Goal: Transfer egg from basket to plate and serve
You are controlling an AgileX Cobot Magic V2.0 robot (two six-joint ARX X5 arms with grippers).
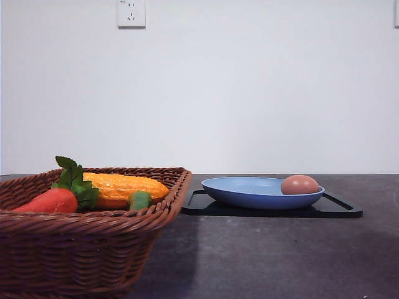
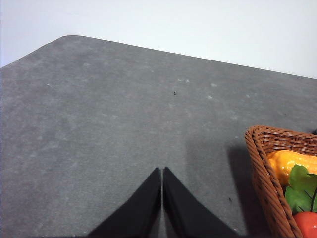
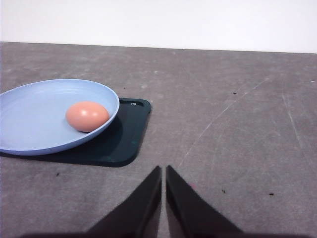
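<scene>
The pinkish-brown egg (image 1: 300,184) lies in the light-blue plate (image 1: 249,194), near its right rim; the right wrist view shows the egg (image 3: 87,116) resting inside the plate (image 3: 29,119). A brown wicker basket (image 1: 93,249) stands at the front left, and its corner (image 2: 262,163) shows in the left wrist view. My left gripper (image 2: 162,171) is shut, empty, over bare table to the left of the basket. My right gripper (image 3: 164,169) is shut, empty, off to the right of the plate.
The plate sits on a flat black tray (image 1: 336,208), whose corner (image 3: 129,134) shows in the right wrist view. In the basket lie a carrot (image 1: 53,200) with green leaves and a yellow corn cob (image 1: 124,187). Dark grey table (image 1: 280,255) spreads around.
</scene>
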